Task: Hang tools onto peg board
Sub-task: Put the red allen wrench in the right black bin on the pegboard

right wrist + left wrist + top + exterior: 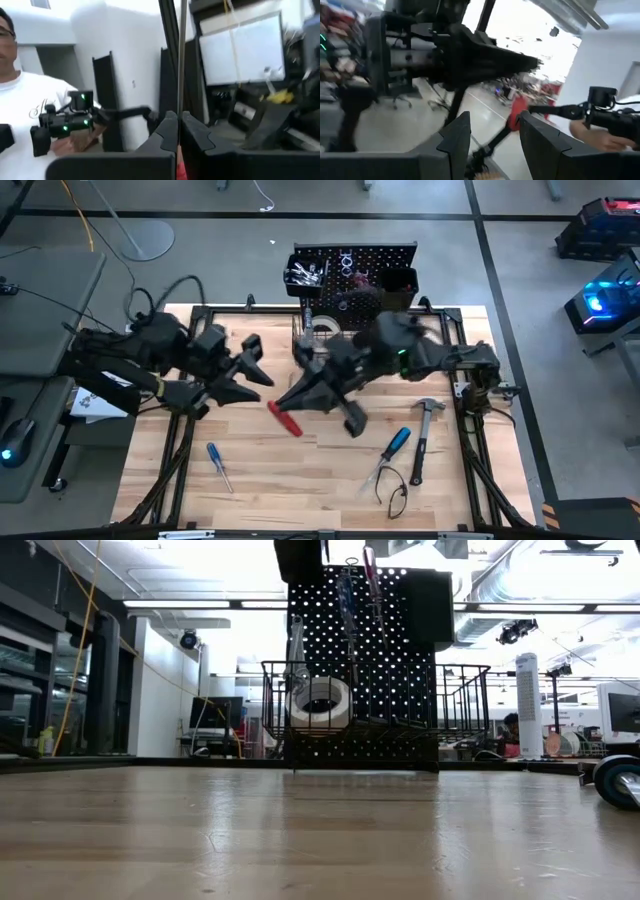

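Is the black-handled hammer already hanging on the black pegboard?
No, the black-handled claw hammer lies flat on the pale wooden tabletop, away from the upright black peg board.

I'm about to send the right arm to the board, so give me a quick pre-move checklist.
1. Right gripper shut on the red-handled screwdriver: ok, the fingers pinch its metal shaft.
2. Left gripper free: ok, open with nothing between the fingers.
3. Clearance between the two arms: cannot tell; both grippers sit close together over the table's middle.
4. Peg board upright at the far edge: ok.
5. Tape roll stowed: ok, it is in the wire basket.
6. Table cleared of tools: not ok; the hammer and two blue-handled screwdrivers lie there.
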Controlling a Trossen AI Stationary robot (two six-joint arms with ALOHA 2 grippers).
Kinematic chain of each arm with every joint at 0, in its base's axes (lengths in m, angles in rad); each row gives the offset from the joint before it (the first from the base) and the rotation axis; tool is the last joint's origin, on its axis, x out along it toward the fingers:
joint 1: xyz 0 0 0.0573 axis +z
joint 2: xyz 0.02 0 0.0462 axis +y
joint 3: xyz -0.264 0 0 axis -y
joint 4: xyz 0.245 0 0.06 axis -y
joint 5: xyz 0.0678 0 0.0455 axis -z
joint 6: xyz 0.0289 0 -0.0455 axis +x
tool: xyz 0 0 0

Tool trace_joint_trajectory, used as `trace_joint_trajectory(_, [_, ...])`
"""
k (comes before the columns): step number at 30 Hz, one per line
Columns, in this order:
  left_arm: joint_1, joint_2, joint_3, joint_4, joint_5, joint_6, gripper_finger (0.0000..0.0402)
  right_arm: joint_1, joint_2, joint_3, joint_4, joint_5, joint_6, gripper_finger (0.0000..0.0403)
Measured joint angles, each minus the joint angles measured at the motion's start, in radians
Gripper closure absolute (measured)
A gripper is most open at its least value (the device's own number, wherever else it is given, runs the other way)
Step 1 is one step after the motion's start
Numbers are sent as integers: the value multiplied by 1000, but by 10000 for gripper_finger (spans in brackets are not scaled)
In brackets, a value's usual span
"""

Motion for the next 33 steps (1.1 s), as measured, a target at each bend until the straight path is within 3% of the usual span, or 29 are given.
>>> trace_joint_trajectory(10, [0,38,-1,56,169,-94,247,-4,66,-1,12,-35,49,403])
trace_joint_trajectory(27, [-16,69,0,41,165,-125,249,-13,75,-1,44,-28,67,403])
trace_joint_trajectory(33, [-28,71,0,32,159,-93,308,-11,75,-1,45,-29,67,403])
